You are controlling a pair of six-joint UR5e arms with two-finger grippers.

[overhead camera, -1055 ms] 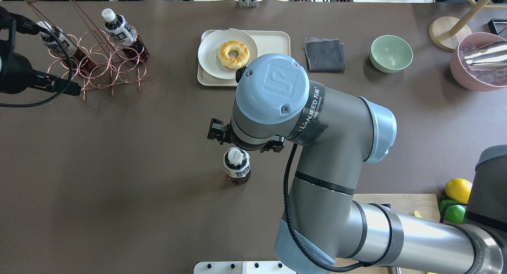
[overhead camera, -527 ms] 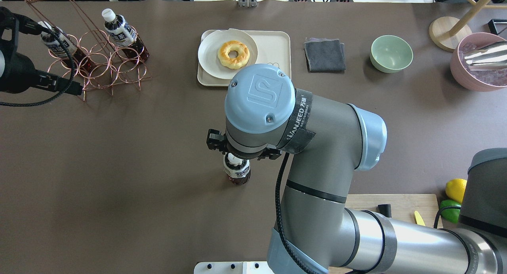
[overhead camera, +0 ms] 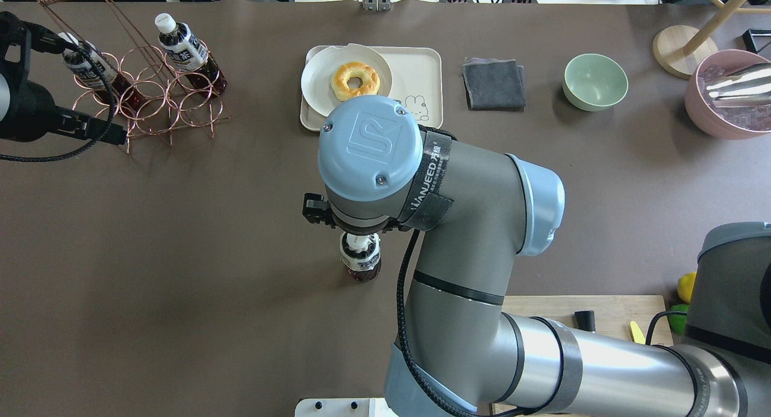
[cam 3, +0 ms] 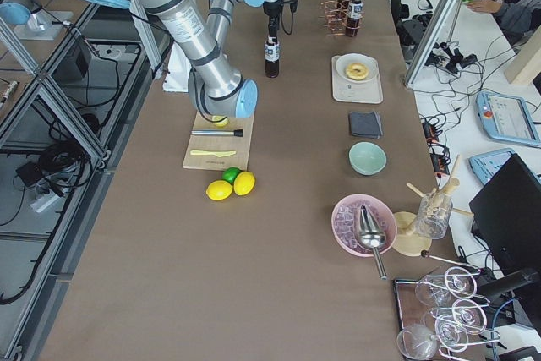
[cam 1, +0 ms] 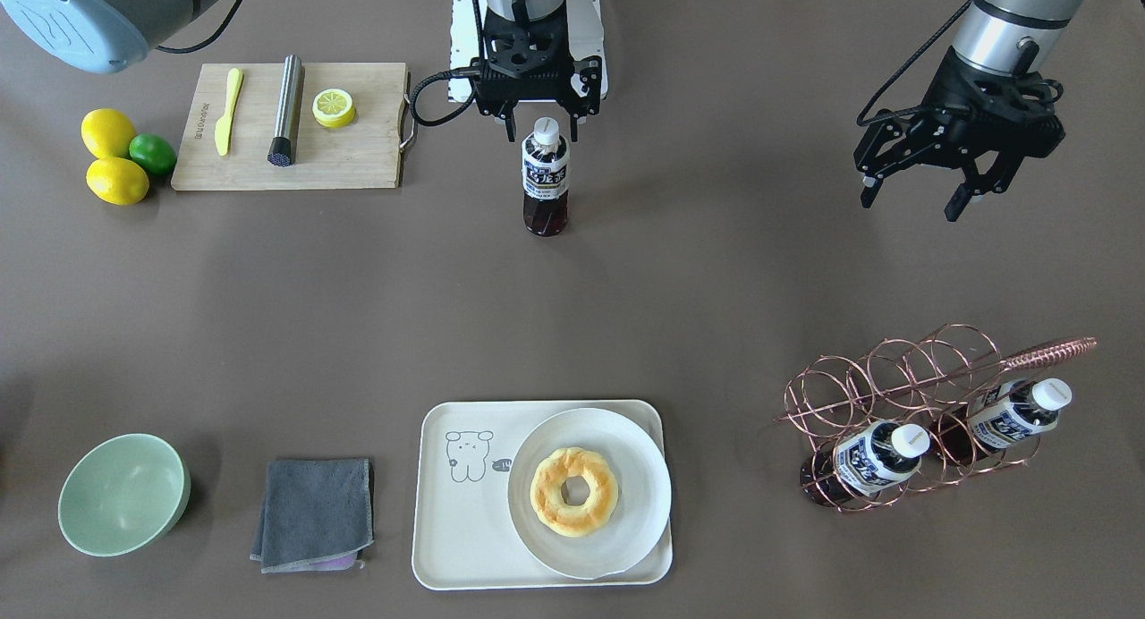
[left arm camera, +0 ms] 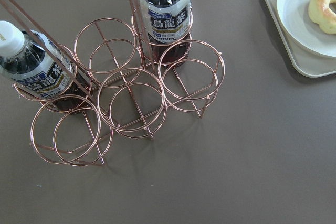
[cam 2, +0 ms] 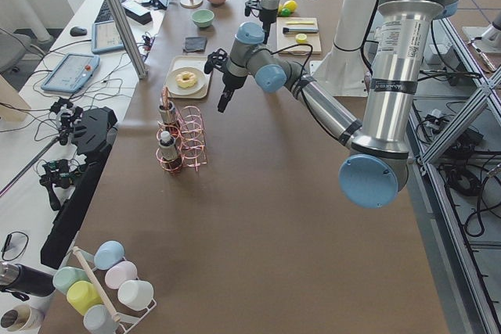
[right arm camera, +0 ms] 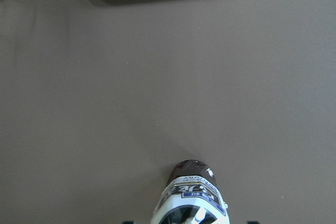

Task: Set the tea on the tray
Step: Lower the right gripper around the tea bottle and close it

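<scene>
One tea bottle (cam 1: 545, 181) stands upright on the brown table, near the robot's side; it also shows in the overhead view (overhead camera: 360, 261) and at the bottom of the right wrist view (right arm camera: 191, 195). My right gripper (cam 1: 540, 127) is open, with one finger on either side of the white cap, not closed on it. Two more tea bottles (cam 1: 872, 458) (cam 1: 1011, 419) lean in a copper wire rack (cam 1: 894, 391). My left gripper (cam 1: 910, 203) is open and empty, above bare table apart from the rack. The cream tray (cam 1: 456, 529) with the bear drawing holds a white plate (cam 1: 640, 476) with a doughnut.
A wooden cutting board (cam 1: 358, 158) with a yellow knife, a metal rod and a lemon half lies beside the right arm. Lemons and a lime (cam 1: 116, 158) lie past it. A grey cloth (cam 1: 313, 512) and a green bowl (cam 1: 123, 494) sit beside the tray.
My right arm has barely moved, and its gripper still stands over the bottle's cap. The left arm has stayed put.
</scene>
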